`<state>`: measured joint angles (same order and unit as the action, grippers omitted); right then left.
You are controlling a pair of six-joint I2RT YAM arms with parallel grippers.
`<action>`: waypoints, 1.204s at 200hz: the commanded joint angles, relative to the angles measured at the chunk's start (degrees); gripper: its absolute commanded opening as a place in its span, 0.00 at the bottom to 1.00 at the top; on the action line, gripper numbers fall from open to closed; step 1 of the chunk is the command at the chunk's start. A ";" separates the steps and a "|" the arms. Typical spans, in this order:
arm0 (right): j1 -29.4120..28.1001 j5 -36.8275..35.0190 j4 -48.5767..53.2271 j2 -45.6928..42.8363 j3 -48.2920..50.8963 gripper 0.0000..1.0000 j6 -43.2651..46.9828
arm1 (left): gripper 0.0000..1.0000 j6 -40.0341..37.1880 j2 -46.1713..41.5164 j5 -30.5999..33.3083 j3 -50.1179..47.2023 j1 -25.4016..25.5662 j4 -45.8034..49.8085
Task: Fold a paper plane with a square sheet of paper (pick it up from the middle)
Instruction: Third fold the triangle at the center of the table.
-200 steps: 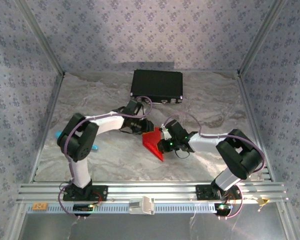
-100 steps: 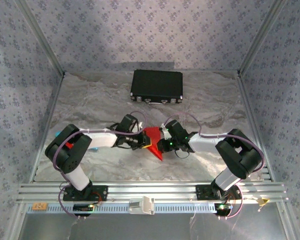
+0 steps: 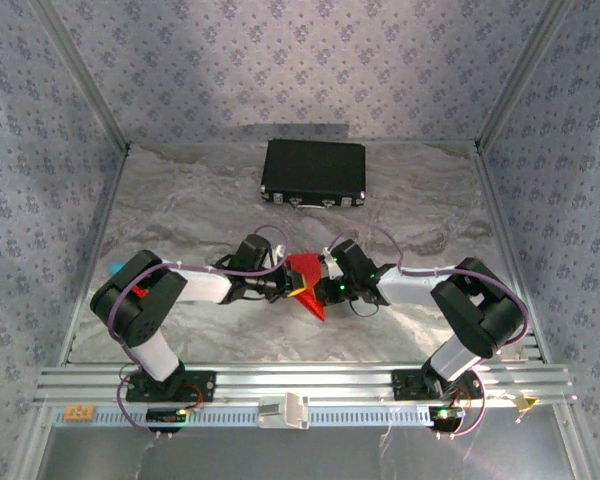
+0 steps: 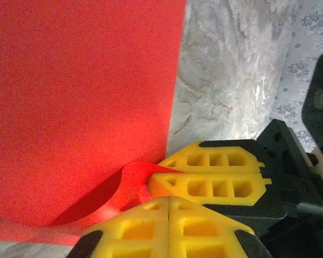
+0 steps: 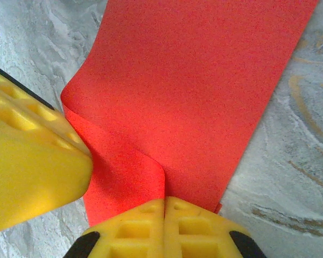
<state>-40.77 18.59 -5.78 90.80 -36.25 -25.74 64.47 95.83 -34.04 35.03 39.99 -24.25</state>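
Note:
The square sheet of paper [image 3: 306, 281] is bright red and lies partly folded at the table's middle, one point toward the near edge. My left gripper [image 3: 281, 284] is at its left side and my right gripper [image 3: 326, 286] at its right, their tips almost touching. In the right wrist view a raised crease of the paper [image 5: 151, 161] runs into my shut right gripper [image 5: 164, 201]. In the left wrist view my left gripper [image 4: 169, 200] is shut, with the curled edge of the paper [image 4: 97, 209] running in under its tips. The right fingers [image 4: 210, 187] sit just beyond it.
A black rectangular case [image 3: 314, 170] lies at the back of the marbled table [image 3: 180, 200]. A small turquoise object [image 3: 115, 268] lies at the left, partly hidden by the left arm. Patterned walls close in the back and both sides.
The left arm moved toward the near edge. Its gripper went level from behind the paper to the paper's left edge and shut there. The right arm and the paper stayed put.

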 commanded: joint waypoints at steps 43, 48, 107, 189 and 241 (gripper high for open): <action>0.42 -2.04 2.24 0.69 1.10 0.00 -0.37 | 0.00 -0.44 2.49 0.28 -0.14 -0.01 0.41; 0.42 -2.05 2.25 0.69 1.12 0.00 -0.41 | 0.00 -0.71 2.68 0.53 -0.20 -0.08 0.79; 0.48 -1.67 2.42 0.68 0.74 0.00 -0.30 | 0.00 -3.77 4.63 2.19 0.47 -0.02 4.72; 2.89 -1.86 7.09 -7.03 -1.14 0.36 -3.59 | 0.00 -6.11 4.98 3.10 1.40 -0.08 8.34; 2.39 8.24 7.08 -11.98 -0.18 0.28 -6.40 | 0.00 -6.29 4.96 3.23 1.44 -0.07 8.25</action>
<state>-37.39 20.08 -0.30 80.16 -36.36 -29.93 59.40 99.50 -33.01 36.12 39.99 -20.49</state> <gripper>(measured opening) 0.339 0.044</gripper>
